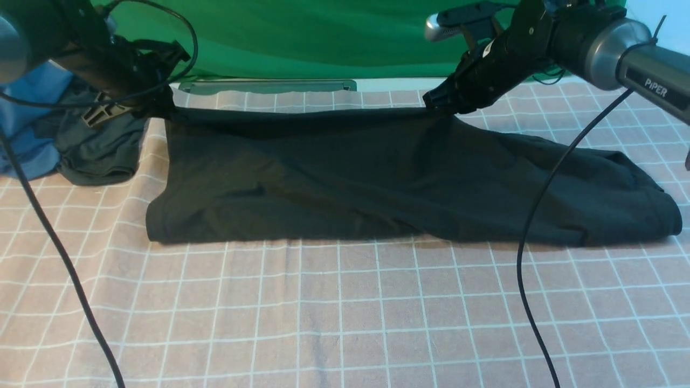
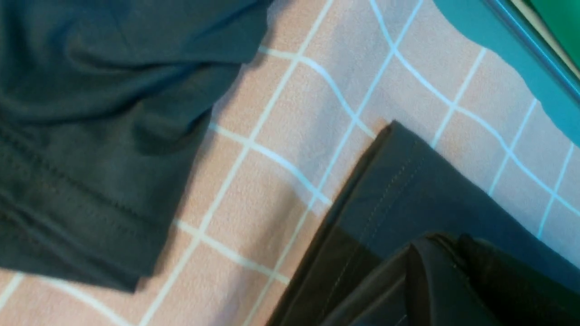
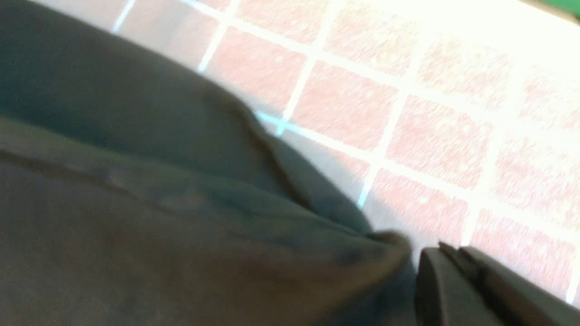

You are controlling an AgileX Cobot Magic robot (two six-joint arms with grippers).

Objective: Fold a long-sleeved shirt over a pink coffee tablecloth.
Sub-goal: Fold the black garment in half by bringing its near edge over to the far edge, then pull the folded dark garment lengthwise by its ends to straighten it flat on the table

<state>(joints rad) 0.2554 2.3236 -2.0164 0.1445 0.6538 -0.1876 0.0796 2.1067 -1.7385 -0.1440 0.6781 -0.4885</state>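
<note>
A robot lab: green backdrop [image 1: 302,37], cabled Piper arm [image 1: 641,59], pink tablecloth [image 1: 345,312].

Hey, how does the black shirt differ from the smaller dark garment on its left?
The long-sleeved shirt is large and black; the dark grey-green garment is much smaller. The shirt is spread wide, its far edge pinched by the left gripper and right gripper; the garment lies crumpled in a heap. Both rest on the pink checked tablecloth.

a green cloth backdrop [image 1: 323,37] hangs beyond the left pincer [image 1: 161,105] and the right pincer [image 1: 434,101], spanning the gap between them. a flat grey-green bar [image 1: 267,86] lies at its foot, nearer the left pincer. a pale blue wall [image 1: 655,13] shows above and outward of the right pincer. the light is bright and even.
</note>
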